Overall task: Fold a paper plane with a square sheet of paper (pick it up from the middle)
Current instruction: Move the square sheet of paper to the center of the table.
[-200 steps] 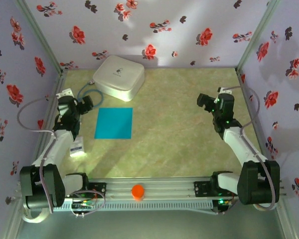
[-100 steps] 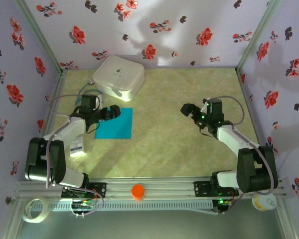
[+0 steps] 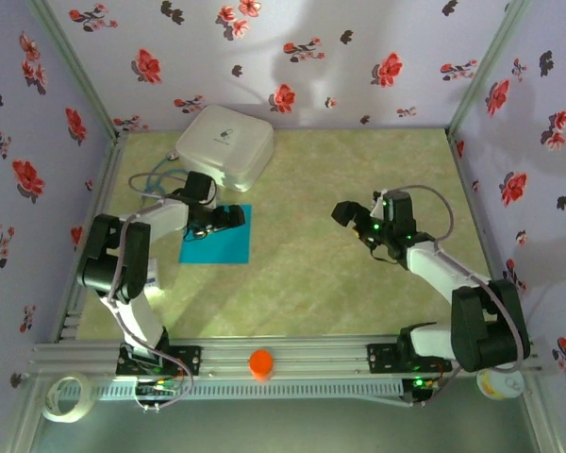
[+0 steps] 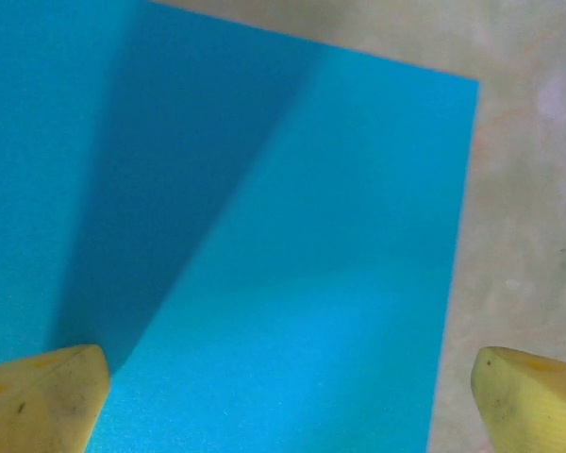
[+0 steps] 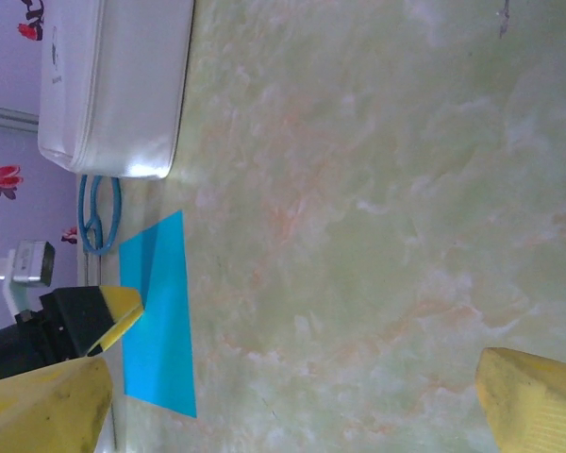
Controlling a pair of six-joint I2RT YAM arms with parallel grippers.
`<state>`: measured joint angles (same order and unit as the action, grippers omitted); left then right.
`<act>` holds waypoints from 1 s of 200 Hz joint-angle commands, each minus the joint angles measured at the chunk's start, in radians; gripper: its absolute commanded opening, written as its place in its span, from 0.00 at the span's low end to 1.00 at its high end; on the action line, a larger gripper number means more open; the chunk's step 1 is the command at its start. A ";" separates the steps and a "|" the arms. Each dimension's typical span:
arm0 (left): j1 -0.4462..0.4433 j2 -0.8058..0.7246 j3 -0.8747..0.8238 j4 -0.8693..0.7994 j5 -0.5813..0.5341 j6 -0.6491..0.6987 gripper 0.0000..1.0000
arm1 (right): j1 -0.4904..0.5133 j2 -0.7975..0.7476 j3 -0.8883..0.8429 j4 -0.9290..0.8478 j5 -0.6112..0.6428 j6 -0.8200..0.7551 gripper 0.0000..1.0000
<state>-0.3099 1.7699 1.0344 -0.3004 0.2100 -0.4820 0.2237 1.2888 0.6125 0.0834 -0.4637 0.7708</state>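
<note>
Overhead view looks down; left wrist close above the sheet (image 4: 264, 236); right wrist, seemingly rolled sideways, shares it.

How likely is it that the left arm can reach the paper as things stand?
Probably yes: the left gripper hangs open over the paper, which lies flat and uncovered, and the white box sits beyond it, out of the way.

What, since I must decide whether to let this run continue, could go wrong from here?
The square sheet of paper lies flat on the table, so the open jaws of the left gripper may slide or crumple it rather than lift it.
In the left wrist view one finger hangs over the sheet, the other past its edge, so the grasp may land off the middle.
The left arm is close to the white box and could nudge it.
</note>
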 commanded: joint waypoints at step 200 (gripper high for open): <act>-0.448 -0.061 0.193 -0.206 -0.480 -0.120 1.00 | -0.030 -0.482 -0.058 -0.295 0.347 0.035 0.99</act>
<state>-0.7712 1.7706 1.2057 -0.4137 -0.1520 -0.7486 0.2222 0.8791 0.5625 -0.2352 -0.1284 0.7712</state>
